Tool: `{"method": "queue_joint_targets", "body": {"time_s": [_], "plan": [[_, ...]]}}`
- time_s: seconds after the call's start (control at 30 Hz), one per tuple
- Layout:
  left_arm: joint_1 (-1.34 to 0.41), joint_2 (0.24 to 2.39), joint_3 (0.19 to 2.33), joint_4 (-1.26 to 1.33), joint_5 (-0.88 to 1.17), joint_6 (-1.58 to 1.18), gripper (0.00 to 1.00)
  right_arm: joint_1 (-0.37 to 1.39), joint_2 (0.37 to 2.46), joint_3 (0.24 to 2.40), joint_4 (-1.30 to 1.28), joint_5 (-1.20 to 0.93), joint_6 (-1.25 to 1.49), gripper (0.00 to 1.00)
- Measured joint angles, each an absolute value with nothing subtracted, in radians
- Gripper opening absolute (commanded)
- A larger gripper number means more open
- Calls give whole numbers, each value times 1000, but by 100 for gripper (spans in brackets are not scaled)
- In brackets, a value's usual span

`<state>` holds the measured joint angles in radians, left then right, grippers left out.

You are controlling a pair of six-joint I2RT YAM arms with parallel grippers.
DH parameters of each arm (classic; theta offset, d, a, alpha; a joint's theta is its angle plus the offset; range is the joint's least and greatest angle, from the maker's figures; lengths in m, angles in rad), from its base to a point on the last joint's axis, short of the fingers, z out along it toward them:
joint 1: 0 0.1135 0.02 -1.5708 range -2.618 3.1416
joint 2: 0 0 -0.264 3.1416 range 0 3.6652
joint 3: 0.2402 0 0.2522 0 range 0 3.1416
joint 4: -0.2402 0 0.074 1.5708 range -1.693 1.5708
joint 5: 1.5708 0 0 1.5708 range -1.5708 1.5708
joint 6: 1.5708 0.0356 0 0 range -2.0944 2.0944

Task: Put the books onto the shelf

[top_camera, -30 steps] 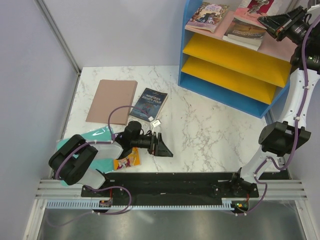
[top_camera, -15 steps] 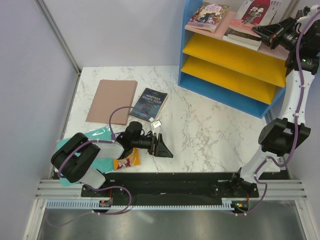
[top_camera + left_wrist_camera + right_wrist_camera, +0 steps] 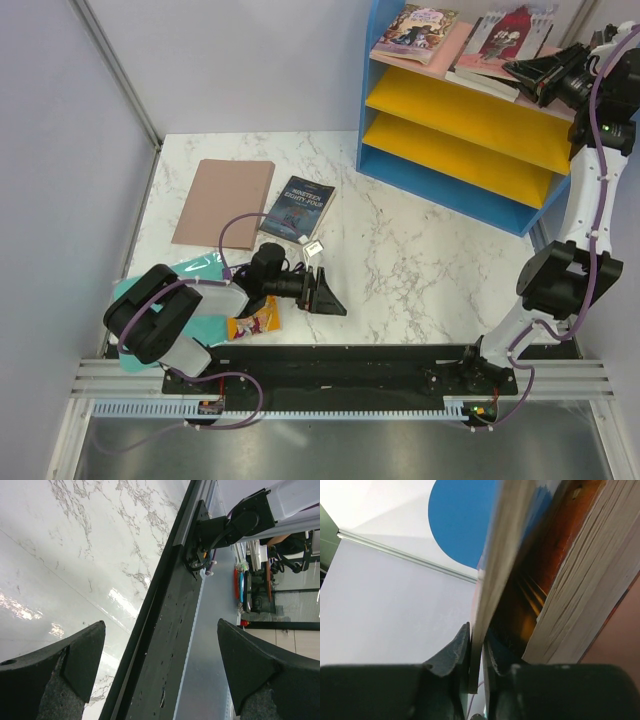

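The pink-red book (image 3: 505, 35) lies slanted on a dark book (image 3: 484, 80) on the pink top board of the shelf (image 3: 460, 112). My right gripper (image 3: 522, 70) reaches in from the right, shut on that book's near edge. In the right wrist view the thin cover (image 3: 492, 570) runs between the fingers of the right gripper (image 3: 477, 645), beside the dark book's page block (image 3: 580, 590). A purple book (image 3: 413, 28) lies to their left on the top board. Nineteen Eighty-Four (image 3: 298, 208) lies on the table. The yellow-purple book (image 3: 255, 322) peeks from under the left arm. My left gripper (image 3: 327, 290) (image 3: 160, 622) rests open and empty.
A brownish-pink board (image 3: 223, 202) lies at the table's left, and a teal sheet (image 3: 195, 268) lies under the left arm. A small white tag (image 3: 312, 245) sits just below Nineteen Eighty-Four. The black base rail (image 3: 165, 645) runs along the near edge.
The right gripper has tipped the pink-red book down from upright onto the dark book. The left arm has not moved.
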<state>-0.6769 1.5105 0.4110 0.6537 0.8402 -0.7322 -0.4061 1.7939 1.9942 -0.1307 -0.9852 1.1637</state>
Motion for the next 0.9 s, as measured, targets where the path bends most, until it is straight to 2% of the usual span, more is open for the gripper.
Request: {"method": "queue_joint_targets", "body": {"time_s": [0.23,0.37,0.47,0.5,0.6,0.9], "plan": [[-677,1510,411,654,840,-733,98,-406,1784,1988,-123,-986,1165,38],[-677,1510,411,654,840,-733,98,-409,1771,1974,-111,-986,1164,41],[-677,1510,411,654,840,-733,98,-410,1759,1961,-112,-984,1160,21],[-677,1510,411,654,840,-733,98,-411,1757,1955,-113,-982,1158,10],[-677,1510,411,654,840,-733,98,-413,1757,1940,-126,-973,1163,6],[-677,1510,411,657,840,-733,98,-413,1756,1937,-132,-966,1167,6]]}}
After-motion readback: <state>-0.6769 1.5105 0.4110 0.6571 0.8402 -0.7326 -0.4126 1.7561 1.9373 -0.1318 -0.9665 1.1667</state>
